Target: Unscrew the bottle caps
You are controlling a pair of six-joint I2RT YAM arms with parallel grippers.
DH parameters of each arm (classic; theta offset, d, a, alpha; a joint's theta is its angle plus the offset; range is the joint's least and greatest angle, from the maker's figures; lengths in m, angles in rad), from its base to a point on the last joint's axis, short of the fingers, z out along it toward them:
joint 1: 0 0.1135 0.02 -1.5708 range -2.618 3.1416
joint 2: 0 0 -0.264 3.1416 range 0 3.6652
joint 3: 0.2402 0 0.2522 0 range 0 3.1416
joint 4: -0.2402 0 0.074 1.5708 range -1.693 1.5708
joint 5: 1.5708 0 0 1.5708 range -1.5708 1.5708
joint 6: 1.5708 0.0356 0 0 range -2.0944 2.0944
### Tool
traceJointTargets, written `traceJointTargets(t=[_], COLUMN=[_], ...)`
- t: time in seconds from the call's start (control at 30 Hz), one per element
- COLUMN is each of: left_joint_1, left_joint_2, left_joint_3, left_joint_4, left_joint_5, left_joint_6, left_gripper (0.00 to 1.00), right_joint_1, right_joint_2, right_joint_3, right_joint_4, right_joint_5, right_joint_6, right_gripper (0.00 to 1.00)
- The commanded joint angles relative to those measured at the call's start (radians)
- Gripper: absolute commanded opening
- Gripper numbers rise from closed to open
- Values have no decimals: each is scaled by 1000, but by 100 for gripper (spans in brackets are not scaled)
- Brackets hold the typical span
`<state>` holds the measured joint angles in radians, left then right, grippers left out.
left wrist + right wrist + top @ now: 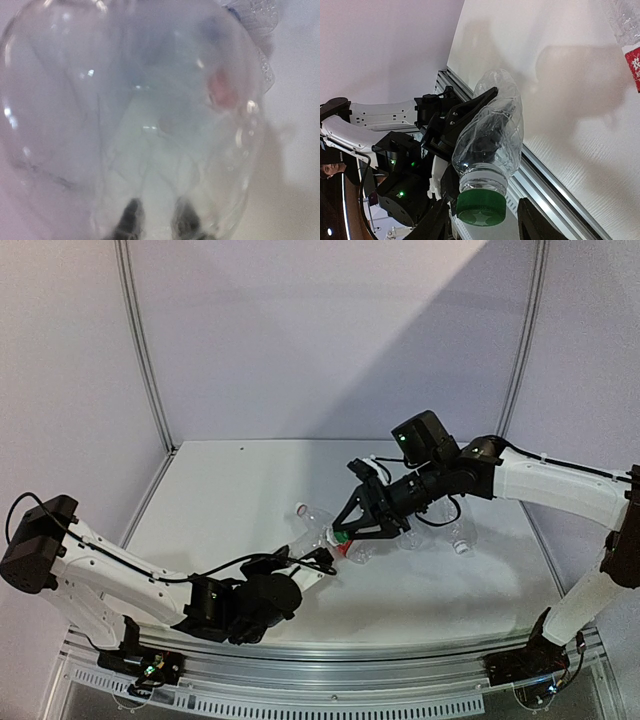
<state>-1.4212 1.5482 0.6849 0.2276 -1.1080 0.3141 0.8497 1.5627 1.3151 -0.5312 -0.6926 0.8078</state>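
Green cap (pixel 481 208) between right jaws — bottle (pixel 492 131) in left jaws

Top camera: we've got the middle bottle (pixel 305 543) centre frame over the table (pixel 220 490), the left gripper (pixel 314 562) on its lower-left end and the right gripper (pixel 347 532) at its right end, a finger either side of the cap (pixel 341 537). The labelled bottle (pixel 303 510) lies just behind it, its neck up-left and its label just lower-right of the cap, and another bottle (pixel 460 536) further right, below the right arm (pixel 540 480). In the right wrist view we see the cap bottom centre, labelled bottle top right.
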Motion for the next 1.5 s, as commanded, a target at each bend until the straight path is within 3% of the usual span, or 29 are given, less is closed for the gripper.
traceJointTargets(t=[0.0, 0.33, 0.47, 0.57, 0.7, 0.87, 1.0, 1.23, 1.47], left_joint_1=[-9, -7, -7, -7, -8, -9, -10, -9, -8], left_joint_2=[-25, -21, -27, -34, -44, -42, -37, -49, -44], left_joint_3=[-12, -10, -10, -12, -10, -4, -3, -7, -2], left_joint_4=[26, 25, 20, 14, -1, -24, -28, -36, -40], left_joint_5=[-6, -3, 4, 23, 73, 149, 167, 164, 162], left_joint_6=[-3, -5, -12, -19, -38, -61, -65, -68, -67], left_gripper=[5, 5, 5, 5, 6, 6, 6, 6, 6], right_joint_1=[-3, 0, 7, 22, 53, 138, 229, 274, 291], right_joint_2=[-3, 11, 25, 37, 9, -29, -60, -67, -192], right_joint_3=[-14, -6, 51, 113, 108, 39, -72, -108, -169], right_joint_4=[-12, 1, -85, -138, -51, 33, 66, 85, 113], right_joint_5=[-12, -33, 30, 114, 198, 342, 416, 551, 588], right_joint_6=[-11, -18, -118, -293, -576, -1089, -1549, -1761, -1825], right_gripper=[45, 27, 24, 24, 25, 21, 27, 24, 23])
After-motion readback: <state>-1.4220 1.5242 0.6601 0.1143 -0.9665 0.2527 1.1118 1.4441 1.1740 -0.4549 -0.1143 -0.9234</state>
